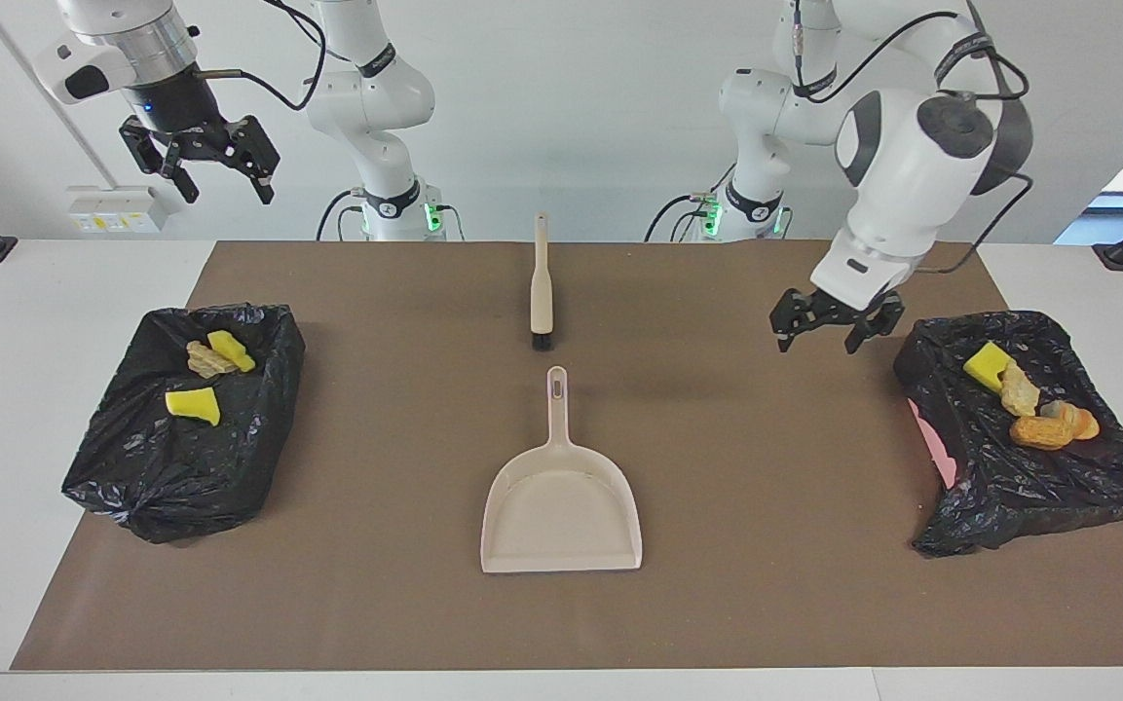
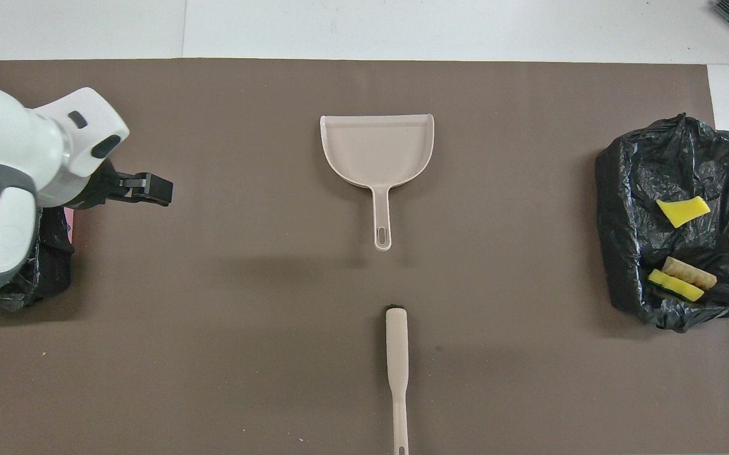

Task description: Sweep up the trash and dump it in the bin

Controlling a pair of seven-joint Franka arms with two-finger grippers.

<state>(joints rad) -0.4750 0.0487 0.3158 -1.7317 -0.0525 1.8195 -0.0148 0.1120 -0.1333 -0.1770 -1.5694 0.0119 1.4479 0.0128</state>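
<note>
Reading the facing view from its left edge to its right.

Right gripper (image 1: 199, 167): raised high above the right arm's end of the table, over the white tabletop (image 1: 55, 292) near the lined bin there. Its jaws stand open and hold nothing. This arm waits.

Bin at the right arm's end (image 1: 181, 467): a container lined with a black plastic bag. Three pieces of trash lie in it: two yellow sponge pieces (image 1: 193, 404) and one pale tan chunk (image 1: 205, 362). The tan chunk touches the sponge piece nearer the robots.

Brush (image 1: 541, 287): beige, lying flat on the brown mat (image 1: 766, 584) at mid-table, handle toward the robots, dark bristle end pointing at the dustpan.

Dustpan (image 1: 561, 506): beige, flat on the mat, farther from the robots than the brush. Its handle points toward the brush; a short gap separates the two. The pan holds no scraps. No gripper touches either tool.

Left gripper (image 1: 836, 326): high in the air over the mat, just beside the bin at the left arm's end. Jaws open, empty.

Bin at the left arm's end (image 1: 1029, 487): black bag lining, with a pink patch showing at one side. It holds a yellow sponge piece (image 1: 986, 365), a pale tan chunk (image 1: 1019, 389) and orange-brown lumps (image 1: 1053, 426), clustered and touching.
</note>
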